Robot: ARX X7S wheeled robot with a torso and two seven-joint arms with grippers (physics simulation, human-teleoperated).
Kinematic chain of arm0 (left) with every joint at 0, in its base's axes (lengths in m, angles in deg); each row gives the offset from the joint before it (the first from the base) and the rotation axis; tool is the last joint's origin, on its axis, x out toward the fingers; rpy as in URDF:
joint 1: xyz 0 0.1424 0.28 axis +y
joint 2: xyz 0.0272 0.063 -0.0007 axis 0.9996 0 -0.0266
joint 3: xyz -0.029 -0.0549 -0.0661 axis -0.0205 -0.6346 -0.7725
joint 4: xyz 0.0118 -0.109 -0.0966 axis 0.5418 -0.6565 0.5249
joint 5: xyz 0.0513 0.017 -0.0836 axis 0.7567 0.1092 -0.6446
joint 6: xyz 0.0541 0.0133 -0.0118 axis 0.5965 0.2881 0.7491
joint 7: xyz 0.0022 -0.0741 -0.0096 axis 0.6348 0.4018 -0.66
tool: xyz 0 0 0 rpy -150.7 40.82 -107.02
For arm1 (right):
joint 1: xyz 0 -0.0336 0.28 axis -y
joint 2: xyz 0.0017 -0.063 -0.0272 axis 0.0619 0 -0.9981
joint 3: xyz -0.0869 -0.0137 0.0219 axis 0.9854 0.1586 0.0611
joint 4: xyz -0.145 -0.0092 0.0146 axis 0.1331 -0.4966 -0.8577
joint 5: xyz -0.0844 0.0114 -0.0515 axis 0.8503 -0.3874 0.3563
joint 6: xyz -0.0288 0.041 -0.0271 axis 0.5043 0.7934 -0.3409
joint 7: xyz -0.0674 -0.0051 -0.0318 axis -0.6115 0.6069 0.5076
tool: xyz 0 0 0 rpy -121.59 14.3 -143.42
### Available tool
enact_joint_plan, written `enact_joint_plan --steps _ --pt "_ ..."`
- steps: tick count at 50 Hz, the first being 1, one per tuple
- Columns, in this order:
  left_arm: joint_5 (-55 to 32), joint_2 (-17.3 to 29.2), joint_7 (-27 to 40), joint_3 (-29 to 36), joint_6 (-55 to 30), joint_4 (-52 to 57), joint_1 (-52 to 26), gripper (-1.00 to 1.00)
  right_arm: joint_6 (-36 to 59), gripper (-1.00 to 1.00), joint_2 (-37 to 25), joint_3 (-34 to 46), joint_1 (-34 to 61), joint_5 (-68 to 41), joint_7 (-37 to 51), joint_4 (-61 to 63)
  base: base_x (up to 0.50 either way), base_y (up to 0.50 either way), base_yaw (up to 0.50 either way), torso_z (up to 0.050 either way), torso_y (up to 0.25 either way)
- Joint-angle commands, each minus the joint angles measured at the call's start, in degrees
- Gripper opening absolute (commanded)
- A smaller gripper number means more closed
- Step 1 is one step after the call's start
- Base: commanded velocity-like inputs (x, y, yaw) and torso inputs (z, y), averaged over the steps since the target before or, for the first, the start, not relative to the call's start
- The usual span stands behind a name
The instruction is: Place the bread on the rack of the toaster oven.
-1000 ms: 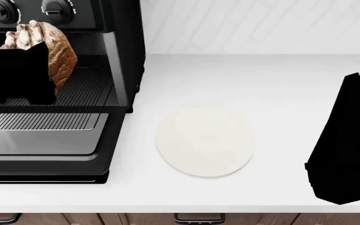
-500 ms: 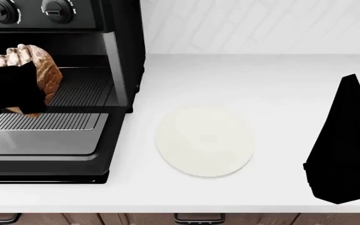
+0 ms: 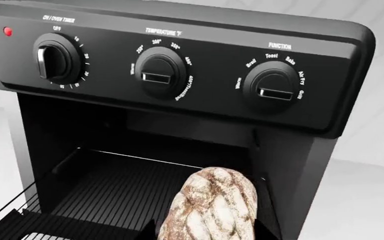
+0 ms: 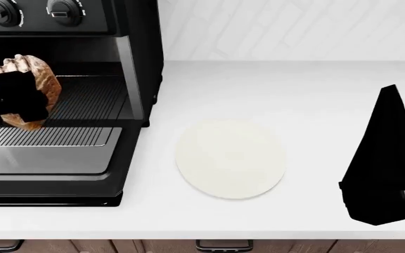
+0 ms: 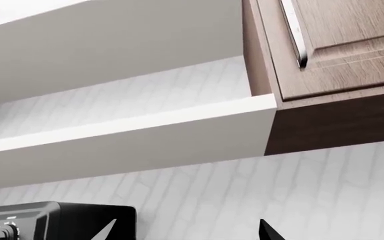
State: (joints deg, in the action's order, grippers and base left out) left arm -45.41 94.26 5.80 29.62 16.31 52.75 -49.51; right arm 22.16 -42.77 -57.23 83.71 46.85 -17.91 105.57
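Observation:
The toaster oven (image 4: 135,47) stands at the left with its glass door (image 4: 48,158) dropped open. The dark wire rack (image 4: 93,97) lies inside it. My left gripper (image 4: 12,103) is shut on the bread (image 4: 37,79) and holds it low over the rack's front left part; I cannot tell whether it touches. In the left wrist view the bread (image 3: 212,205) sits between the dark fingers (image 3: 146,232), with the rack (image 3: 112,192) beyond it under the oven's knobs (image 3: 162,72). My right gripper (image 4: 392,95) hangs open and empty at the far right, pointing up, and shows as two spread tips in the right wrist view (image 5: 188,231).
A round white plate (image 4: 231,158) lies on the white counter (image 4: 294,89) right of the oven. A white tiled wall runs behind. The right wrist view shows a white shelf (image 5: 145,130), a wooden cabinet (image 5: 339,60) and the oven's top corner (image 5: 18,220).
My left gripper has carried the bread down and to the left, lower over the rack's front. The right arm has drifted slightly.

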Motion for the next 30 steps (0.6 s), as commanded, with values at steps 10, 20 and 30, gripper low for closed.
enact_joint_plan --steps 10,20,30 --pt "7.10 -2.68 -4.47 2.31 0.78 -4.67 1.74 -1.00 0.41 1.00 0.44 0.77 0.80 0.34 0.19 -0.84 0.00 0.00 0.00 0.000 0.000" --pt "11.12 -4.22 -6.90 4.50 0.89 -8.50 -0.06 -1.00 -0.15 1.00 0.14 -0.09 -0.51 0.47 0.46 -0.83 0.00 0.00 0.00 0.000 0.000" --pt "12.84 -4.17 -7.97 4.58 1.54 -9.82 0.45 -1.00 -0.46 1.00 -0.04 -0.46 -1.24 0.50 0.57 -0.76 0.00 0.00 0.00 0.000 0.000"
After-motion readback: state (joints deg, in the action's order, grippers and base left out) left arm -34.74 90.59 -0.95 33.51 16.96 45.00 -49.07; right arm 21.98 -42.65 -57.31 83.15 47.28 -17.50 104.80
